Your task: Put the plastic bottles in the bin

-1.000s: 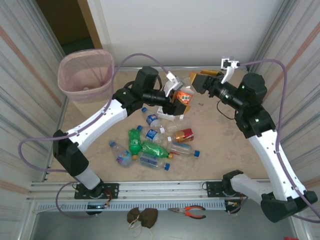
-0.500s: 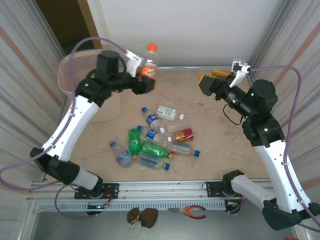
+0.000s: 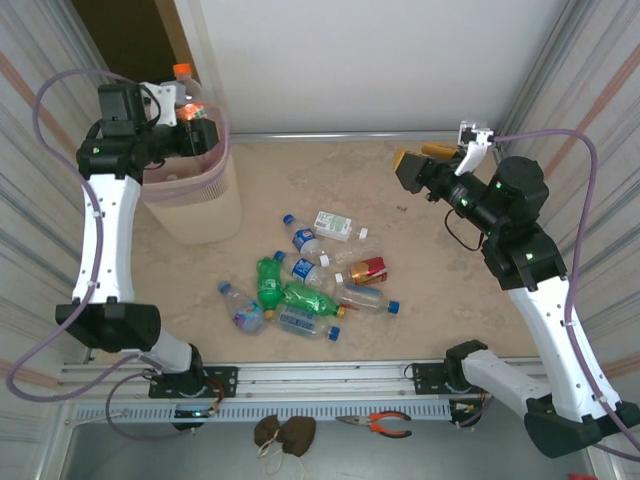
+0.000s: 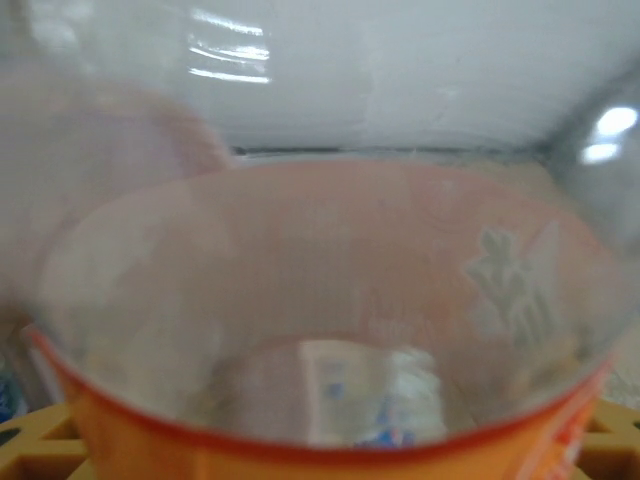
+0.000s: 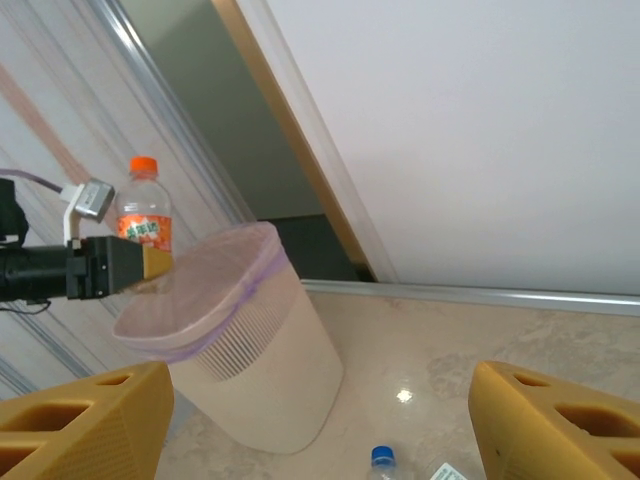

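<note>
**Operator:** State of the left gripper (image 3: 193, 122)?

**Technician:** Fingers clenched on the orange-capped bottle (image 3: 184, 92). It is held upright above the bin (image 3: 205, 215), at 10 o'clock on the table (image 3: 440, 290).

**Operator:** Release procedure?

**Technician:** In the right wrist view the bottle hangs near the rim. Centre it over the opening, then spread the fingers.

**Operator:** Clearance?

**Technician:** The side panel (image 3: 20, 250) crowds the bin's 9 o'clock and the back wall (image 3: 350, 60) its 12 o'clock. Retreat toward 4 o'clock. The right gripper (image 3: 410, 170), fingers spread and empty, hangs at 2 o'clock, well apart from the loose bottles (image 3: 310, 285).
</note>
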`<control>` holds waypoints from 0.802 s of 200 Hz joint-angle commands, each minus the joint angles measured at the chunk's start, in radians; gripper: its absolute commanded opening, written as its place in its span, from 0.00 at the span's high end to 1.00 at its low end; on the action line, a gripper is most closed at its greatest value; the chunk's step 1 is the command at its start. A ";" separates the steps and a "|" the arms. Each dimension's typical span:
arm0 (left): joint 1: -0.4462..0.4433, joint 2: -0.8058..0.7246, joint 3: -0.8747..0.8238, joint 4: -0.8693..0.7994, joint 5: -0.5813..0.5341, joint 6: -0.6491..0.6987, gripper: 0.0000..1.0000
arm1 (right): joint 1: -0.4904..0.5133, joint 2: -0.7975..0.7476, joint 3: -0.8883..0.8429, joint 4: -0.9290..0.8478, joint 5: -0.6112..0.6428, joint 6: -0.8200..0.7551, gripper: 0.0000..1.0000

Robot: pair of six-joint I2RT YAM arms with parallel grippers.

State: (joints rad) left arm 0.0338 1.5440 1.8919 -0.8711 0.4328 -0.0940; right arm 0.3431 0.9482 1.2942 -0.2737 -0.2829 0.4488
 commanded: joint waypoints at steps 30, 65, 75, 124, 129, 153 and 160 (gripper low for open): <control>0.085 0.129 0.054 -0.135 0.002 0.032 0.51 | 0.004 -0.002 0.029 -0.019 0.022 -0.036 0.23; 0.122 0.205 0.059 -0.180 -0.005 0.064 0.51 | 0.004 -0.003 0.028 -0.025 0.024 -0.040 0.23; 0.127 0.225 0.058 -0.191 -0.018 0.072 0.51 | 0.005 -0.002 0.028 -0.026 0.022 -0.041 0.23; 0.162 0.319 0.075 -0.234 -0.140 0.092 0.51 | 0.004 -0.004 0.028 -0.035 0.022 -0.047 0.23; 0.164 0.331 0.081 -0.241 -0.155 0.094 0.51 | 0.005 -0.003 0.028 -0.036 0.022 -0.048 0.23; 0.167 0.388 0.120 -0.287 -0.227 0.106 0.50 | 0.005 -0.003 0.027 -0.038 0.022 -0.053 0.23; 0.167 0.403 0.129 -0.296 -0.241 0.108 0.50 | 0.005 -0.003 0.027 -0.037 0.022 -0.054 0.23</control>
State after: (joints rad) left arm 0.1944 1.9079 1.9663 -1.1007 0.2817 -0.0196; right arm 0.3431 0.9493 1.2942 -0.3012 -0.2794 0.4316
